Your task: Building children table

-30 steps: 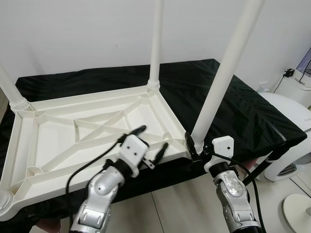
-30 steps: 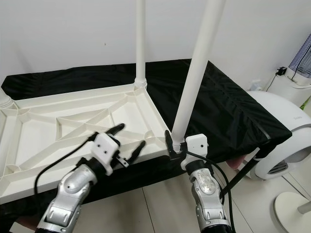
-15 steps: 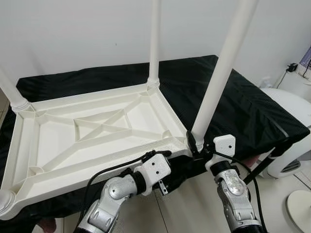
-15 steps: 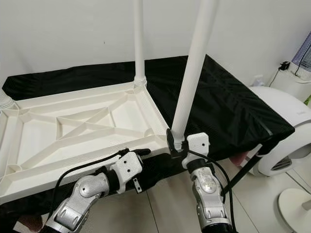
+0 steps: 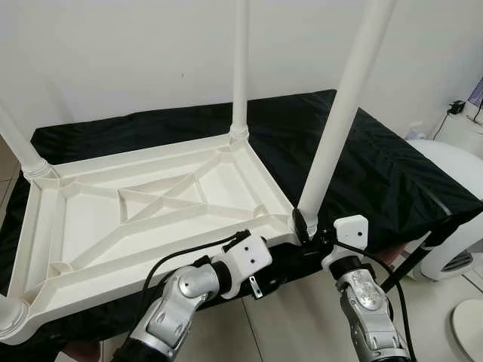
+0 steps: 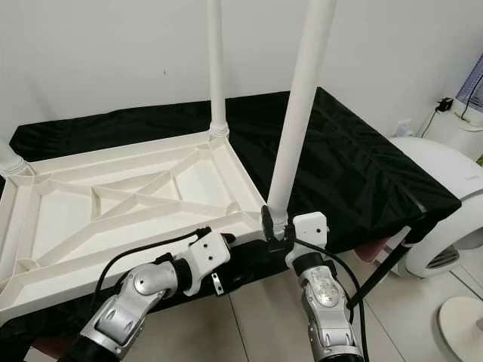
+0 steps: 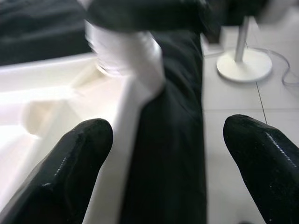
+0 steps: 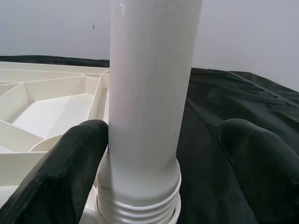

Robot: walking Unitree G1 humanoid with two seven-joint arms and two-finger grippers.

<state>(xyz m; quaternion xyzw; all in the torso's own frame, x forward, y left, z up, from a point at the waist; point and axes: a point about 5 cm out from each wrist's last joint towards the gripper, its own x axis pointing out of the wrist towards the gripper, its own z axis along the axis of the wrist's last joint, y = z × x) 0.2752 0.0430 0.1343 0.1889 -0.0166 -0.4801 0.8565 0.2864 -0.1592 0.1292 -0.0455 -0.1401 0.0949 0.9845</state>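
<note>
— Why's the tabletop (image 5: 143, 219) upside down on the black cloth (image 5: 362, 158)?

— So legs screw in. My right gripper (image 8: 154, 154) straddles the near leg (image 5: 339, 121), fingers apart; left gripper (image 7: 168, 154) gapes below that corner.

I see the white plastic tabletop (image 5: 143, 211) lying upside down on the black-covered bench (image 5: 377, 166), ribbed underside up w/ diagonal braces. Its near edge runs along the bench's front edge. Four white legs stand upright in the corner sockets: near-right leg (image 5: 339, 121), far-right leg (image 5: 240, 68), far-left leg (image 5: 16, 139); near-left socket (image 5: 9, 317) at the front-left corner.
</note>
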